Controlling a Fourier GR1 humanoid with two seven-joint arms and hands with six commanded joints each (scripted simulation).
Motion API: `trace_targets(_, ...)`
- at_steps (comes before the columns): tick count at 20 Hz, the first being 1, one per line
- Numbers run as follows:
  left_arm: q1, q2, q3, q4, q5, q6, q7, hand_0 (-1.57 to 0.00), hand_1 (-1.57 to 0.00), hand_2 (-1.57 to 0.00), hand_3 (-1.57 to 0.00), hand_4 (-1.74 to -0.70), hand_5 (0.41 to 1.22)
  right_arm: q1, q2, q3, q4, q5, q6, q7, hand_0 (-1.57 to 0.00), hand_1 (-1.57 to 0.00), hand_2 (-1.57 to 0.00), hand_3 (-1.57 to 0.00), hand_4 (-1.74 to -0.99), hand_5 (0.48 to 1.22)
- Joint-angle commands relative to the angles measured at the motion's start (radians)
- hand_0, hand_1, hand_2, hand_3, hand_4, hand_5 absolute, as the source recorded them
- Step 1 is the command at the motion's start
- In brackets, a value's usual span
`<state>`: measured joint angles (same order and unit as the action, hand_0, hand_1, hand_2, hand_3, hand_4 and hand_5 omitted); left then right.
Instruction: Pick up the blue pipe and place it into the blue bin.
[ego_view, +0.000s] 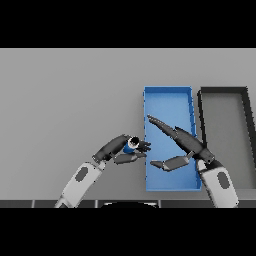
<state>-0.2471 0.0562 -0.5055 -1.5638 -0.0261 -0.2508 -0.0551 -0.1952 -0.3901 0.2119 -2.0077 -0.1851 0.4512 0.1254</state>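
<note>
Right hand (186, 142) fingers straight over blue bin (168, 93); left hand (121, 149) grips blue pipe (132, 145).

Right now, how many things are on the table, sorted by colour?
Blue: 2, the blue pipe held in the left hand and the blue bin.
Black: 1, the black bin to the blue bin's right.
Total: 3.
The right hand is open over the blue bin.

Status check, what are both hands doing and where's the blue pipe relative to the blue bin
Left hand shut on blue pipe, just left of blue bin. Right hand open over the bin, holding nothing. Pipe not yet in; black bin beside it.
</note>
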Motion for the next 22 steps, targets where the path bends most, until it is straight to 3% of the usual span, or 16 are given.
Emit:
trace_targets(1, 0.006, 0.000, 0.003, -0.010, 0.003, -0.004, 0.003, -1.57, -1.57, -1.57, -1.57, -1.47, 1.221, -0.010, 0.006, 0.018, 0.001, -0.004, 0.005, 0.026, 0.00, 0.00, 0.00, 0.00, -1.242, 0.524)
trace_targets(3, 0.010, -0.002, 0.010, -0.009, -0.004, -0.009, 0.005, -1.57, -1.57, -1.57, -1.57, -1.47, 1.221, -0.041, 0.017, 0.037, 0.016, -0.053, 0.026, 0.076, 0.00, 0.00, 0.00, 0.00, -1.232, 0.525)
trace_targets(7, 0.001, -0.012, 0.032, 0.018, -0.013, -0.030, 0.000, -1.57, -1.57, -1.57, -1.57, -1.47, 1.221, -0.118, 0.047, 0.095, 0.064, -0.033, 0.065, 0.118, 0.00, 0.00, 0.00, 0.00, -1.209, 0.517)
trace_targets(10, 0.001, -0.021, 0.043, 0.015, 0.013, -0.070, -0.008, -1.57, -1.57, -1.57, -1.57, -1.48, 1.221, -0.189, 0.104, 0.141, 0.115, -0.025, 0.080, 0.144, 0.00, 0.00, 0.00, 0.00, -1.192, 0.514)
trace_targets(13, 0.000, -0.034, 0.052, 0.024, 0.025, -0.098, 0.009, -1.57, -1.57, -1.57, -1.57, -1.46, 1.221, -0.253, 0.133, 0.148, 0.166, -0.045, 0.096, 0.169, 0.00, 0.00, 0.00, 0.00, -1.208, 0.512)
trace_targets(16, 0.013, -0.038, 0.056, 0.021, 0.008, -0.111, -0.019, -1.57, -1.57, -1.57, -1.57, -1.46, 1.221, -0.285, 0.165, 0.169, 0.207, -0.039, 0.110, 0.181, -0.02, -0.11, -0.13, -0.05, -1.222, 0.517)
trace_targets(17, 0.018, -0.038, 0.061, 0.013, 0.006, -0.105, 0.000, -1.57, -1.57, -1.57, -1.57, -1.51, 1.221, -0.291, 0.164, 0.169, 0.223, -0.044, 0.128, 0.170, -0.17, -0.24, -0.25, -0.14, -1.255, 0.519)
trace_targets(18, 0.023, -0.048, 0.057, 0.014, 0.001, -0.101, 0.026, -1.57, -1.57, -1.54, -1.30, -1.56, 1.221, -0.300, 0.171, 0.172, 0.238, -0.037, 0.131, 0.170, -0.40, -0.44, -0.43, -0.31, -1.303, 0.520)
trace_targets(19, 0.020, -0.052, 0.066, 0.003, 0.013, -0.103, 0.056, -1.57, -1.57, -1.53, -1.14, -1.60, 1.221, -0.312, 0.184, 0.178, 0.240, -0.028, 0.126, 0.168, -0.63, -0.65, -0.66, -0.50, -1.383, 0.523)
trace_targets(22, 0.015, -0.063, 0.072, 0.014, -0.004, -0.102, 0.034, -1.57, -1.57, -1.55, -1.23, -1.67, 1.221, -0.325, 0.204, 0.175, 0.258, -0.040, 0.122, 0.161, -1.09, -1.10, -1.10, -0.90, -1.537, 0.600)
